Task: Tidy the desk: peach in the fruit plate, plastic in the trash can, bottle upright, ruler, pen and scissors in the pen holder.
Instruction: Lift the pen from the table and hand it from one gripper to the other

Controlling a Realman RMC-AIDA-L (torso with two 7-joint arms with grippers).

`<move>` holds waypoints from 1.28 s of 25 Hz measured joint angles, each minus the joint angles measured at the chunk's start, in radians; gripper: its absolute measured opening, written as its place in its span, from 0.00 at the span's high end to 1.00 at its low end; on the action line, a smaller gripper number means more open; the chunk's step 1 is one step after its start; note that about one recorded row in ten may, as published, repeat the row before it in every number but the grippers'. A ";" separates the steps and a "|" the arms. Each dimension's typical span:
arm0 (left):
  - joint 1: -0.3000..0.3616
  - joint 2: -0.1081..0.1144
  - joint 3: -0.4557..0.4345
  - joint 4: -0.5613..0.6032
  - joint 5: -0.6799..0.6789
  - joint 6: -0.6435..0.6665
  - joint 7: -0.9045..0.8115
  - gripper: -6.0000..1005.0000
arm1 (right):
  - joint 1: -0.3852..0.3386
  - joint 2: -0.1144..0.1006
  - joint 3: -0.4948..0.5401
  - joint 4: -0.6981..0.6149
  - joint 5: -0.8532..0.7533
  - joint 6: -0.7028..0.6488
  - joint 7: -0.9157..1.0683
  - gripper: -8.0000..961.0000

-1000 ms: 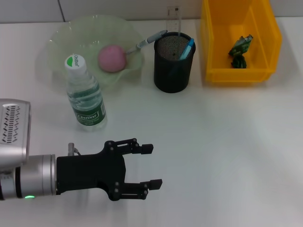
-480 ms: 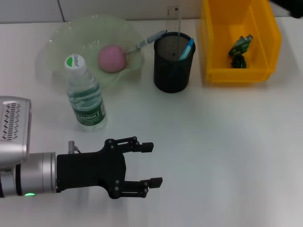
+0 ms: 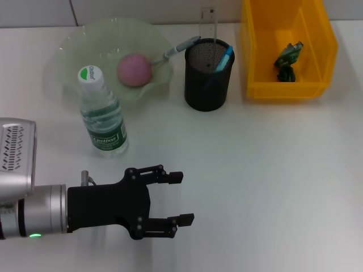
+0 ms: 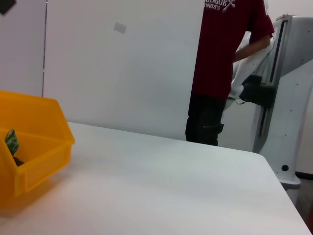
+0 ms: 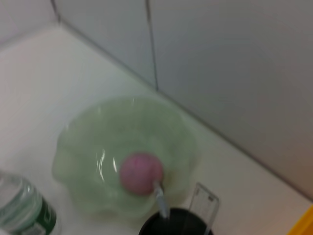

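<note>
- Hovering over the desk [image 3: 266,170] at seven o'clock, the left gripper [image 3: 181,197] has its fingers spread wide, holding and touching nothing.
- Bottle [image 3: 102,116] stands upright at ten o'clock; peach [image 3: 134,69] lies in the fruit plate [image 3: 74,48].
- Left wrist view alone shows a person [image 4: 222,68]; right gripper unseen.

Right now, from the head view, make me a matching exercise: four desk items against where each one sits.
Items:
1. peach
2. water bottle
3. crumpled plastic
4. ruler

Places:
A. in the yellow bin
B. upright on the table, in front of the plate
C. in the green fruit plate
D. standing in the black pen holder

Pairs: 1-C, 2-B, 3-A, 4-D
</note>
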 joint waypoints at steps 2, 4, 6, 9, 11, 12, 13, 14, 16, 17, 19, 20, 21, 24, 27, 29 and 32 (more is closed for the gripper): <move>0.001 0.000 -0.001 0.000 0.000 0.000 0.000 0.20 | 0.031 0.005 -0.005 0.035 -0.030 0.000 0.001 0.66; 0.000 0.000 -0.001 0.000 0.000 0.000 0.000 0.21 | 0.077 0.012 -0.026 0.108 -0.062 0.033 0.002 0.66; 0.000 0.000 -0.001 0.000 0.000 -0.007 0.001 0.21 | 0.106 0.036 -0.054 0.188 -0.068 0.111 -0.013 0.66; 0.000 0.000 -0.001 -0.001 0.001 -0.010 0.004 0.21 | 0.113 0.065 -0.061 0.210 -0.068 0.161 -0.036 0.66; 0.001 -0.001 -0.001 -0.001 0.001 -0.011 0.010 0.20 | 0.122 0.103 -0.085 0.225 -0.071 0.216 -0.048 0.66; 0.002 -0.001 -0.001 -0.001 0.001 -0.011 0.015 0.20 | 0.122 0.103 -0.085 0.225 -0.071 0.216 -0.048 0.66; 0.003 -0.001 -0.002 -0.001 0.001 -0.011 0.017 0.20 | 0.133 0.122 -0.098 0.241 -0.073 0.239 -0.048 0.66; 0.004 -0.001 -0.002 -0.002 0.000 -0.011 0.021 0.20 | 0.133 0.122 -0.098 0.241 -0.073 0.239 -0.048 0.66; 0.004 -0.002 -0.002 -0.002 -0.001 -0.011 0.027 0.20 | 0.155 0.134 -0.102 0.296 -0.081 0.269 -0.048 0.66; 0.004 -0.002 -0.002 -0.002 -0.001 -0.011 0.027 0.21 | 0.155 0.134 -0.102 0.296 -0.081 0.269 -0.048 0.66; 0.005 -0.003 -0.003 -0.003 -0.002 -0.011 0.033 0.21 | 0.160 0.137 -0.102 0.327 -0.084 0.296 -0.048 0.66; 0.005 -0.003 -0.003 -0.004 -0.002 -0.011 0.036 0.21 | 0.161 0.138 -0.105 0.339 -0.085 0.311 -0.050 0.66; 0.005 -0.003 -0.003 -0.006 -0.003 -0.011 0.040 0.21 | 0.157 0.139 -0.112 0.357 -0.087 0.335 -0.053 0.66; 0.005 -0.003 -0.004 -0.013 -0.004 -0.011 0.045 0.21 | 0.154 0.139 -0.125 0.380 -0.088 0.365 -0.053 0.66; 0.005 -0.004 -0.004 -0.016 -0.005 -0.011 0.052 0.21 | 0.152 0.141 -0.162 0.389 -0.089 0.393 -0.052 0.66; 0.004 -0.005 -0.005 -0.018 -0.005 -0.011 0.053 0.21 | 0.151 0.141 -0.165 0.390 -0.090 0.396 -0.051 0.66; -0.001 -0.005 -0.005 -0.024 -0.005 -0.011 0.054 0.21 | 0.151 0.141 -0.167 0.389 -0.090 0.400 -0.050 0.66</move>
